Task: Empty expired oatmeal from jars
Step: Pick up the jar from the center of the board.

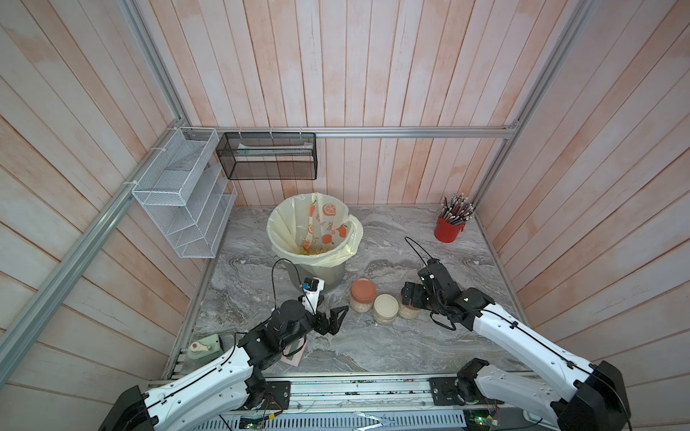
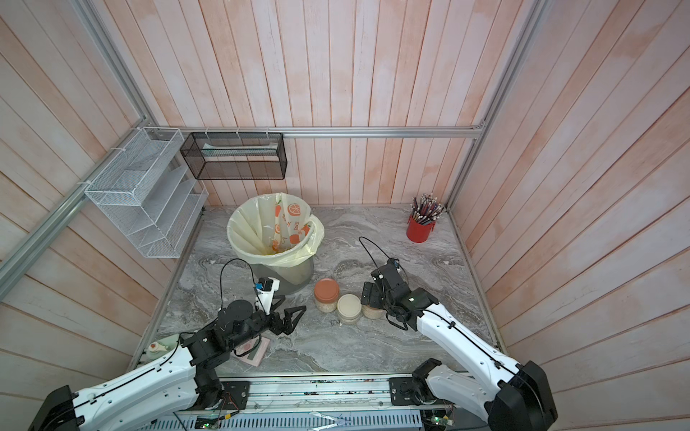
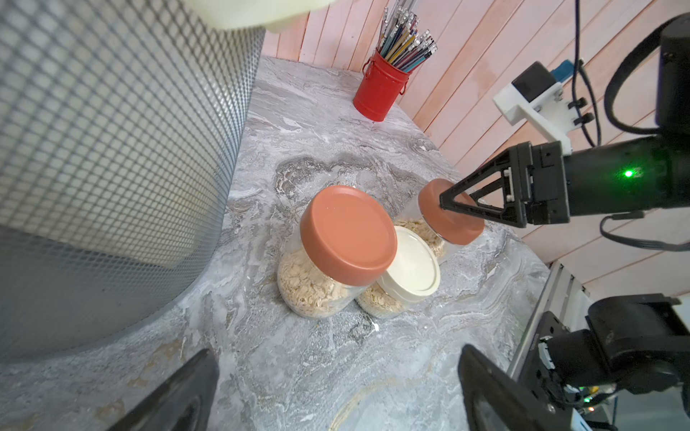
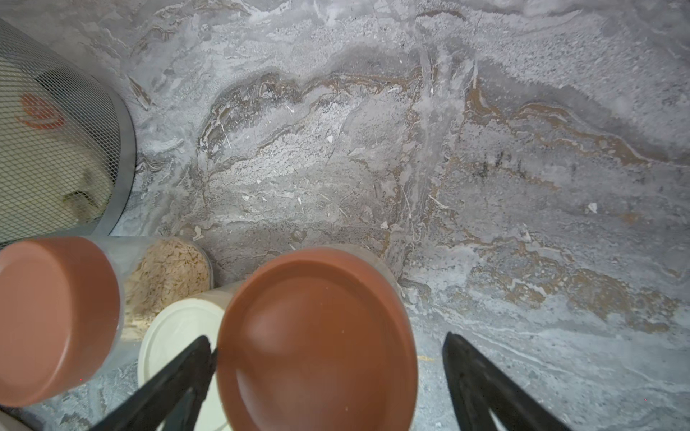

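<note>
Three squat clear jars (image 1: pixel 385 308) of oatmeal (image 3: pixel 313 287), every lid screwed on, stand in a tight row on the grey marble-pattern tabletop (image 1: pixel 373 347), just beside a grey mesh bin (image 1: pixel 332 278). Pale flakes fill the lower part of each. A terracotta-lidded jar (image 1: pixel 363 294) stands nearest the bin, the cream-lidded jar (image 2: pixel 349 308) sits in the middle close against it, and a second terracotta-lidded jar (image 3: pixel 457 230) ends the row.

Over that last jar hangs the right gripper (image 4: pixel 326 339), its fingers (image 4: pixel 175 380) spread wide to either side of the lid. In the right wrist view one tip sits right at the rim and the other stands clear. Whether either touches cannot be told.

The left gripper (image 1: pixel 333 319) hovers low over bare tabletop near the bin's foot, left of the row, fingers (image 3: pixel 179 392) likewise spread and holding nothing.

Inside the bin, a cream liner printed with oranges (image 1: pixel 298 224) holds a scatter of yellowish kernels (image 1: pixel 313 250). A red pencil cup (image 1: pixel 448 228) stands in the far right corner. A white wire rack (image 1: pixel 179 197) and a black mesh basket (image 1: pixel 267 156) hang on the walls.
</note>
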### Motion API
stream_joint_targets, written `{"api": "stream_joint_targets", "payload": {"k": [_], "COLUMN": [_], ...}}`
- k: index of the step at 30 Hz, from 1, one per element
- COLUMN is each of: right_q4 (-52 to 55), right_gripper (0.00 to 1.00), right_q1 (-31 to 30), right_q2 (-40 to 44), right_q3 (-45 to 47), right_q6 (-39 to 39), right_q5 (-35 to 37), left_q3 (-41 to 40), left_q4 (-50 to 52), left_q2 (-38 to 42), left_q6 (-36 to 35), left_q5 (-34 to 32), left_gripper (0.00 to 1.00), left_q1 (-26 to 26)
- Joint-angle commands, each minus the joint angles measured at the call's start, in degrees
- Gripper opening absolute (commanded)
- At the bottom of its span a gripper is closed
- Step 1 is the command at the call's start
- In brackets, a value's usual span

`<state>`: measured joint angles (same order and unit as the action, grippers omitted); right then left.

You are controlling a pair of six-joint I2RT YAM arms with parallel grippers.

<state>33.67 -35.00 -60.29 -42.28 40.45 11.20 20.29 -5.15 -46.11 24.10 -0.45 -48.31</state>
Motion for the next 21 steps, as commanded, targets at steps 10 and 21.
{"api": "stream_joint_targets", "payload": {"k": [10,21], "right_q4": [3.8,5.3], "right_gripper": [0.98,0.88], "right_q1": [-3.6,-4.0], "right_q2": [-6.1,-9.1], "right_q3": [-4.0,-4.0], "right_q6": [3.6,5.3], "right_q5": [4.4,7.1], "left_q3": [1.6,1.2], "left_q4": [-7.5,-13.8], "left_q2": [-1.6,-5.1], "left_q6": [-9.7,-14.1], "left_q5": [2.7,5.4], "left_gripper": [1.00,1.00], "left_q1": [-1.1,-1.9]}}
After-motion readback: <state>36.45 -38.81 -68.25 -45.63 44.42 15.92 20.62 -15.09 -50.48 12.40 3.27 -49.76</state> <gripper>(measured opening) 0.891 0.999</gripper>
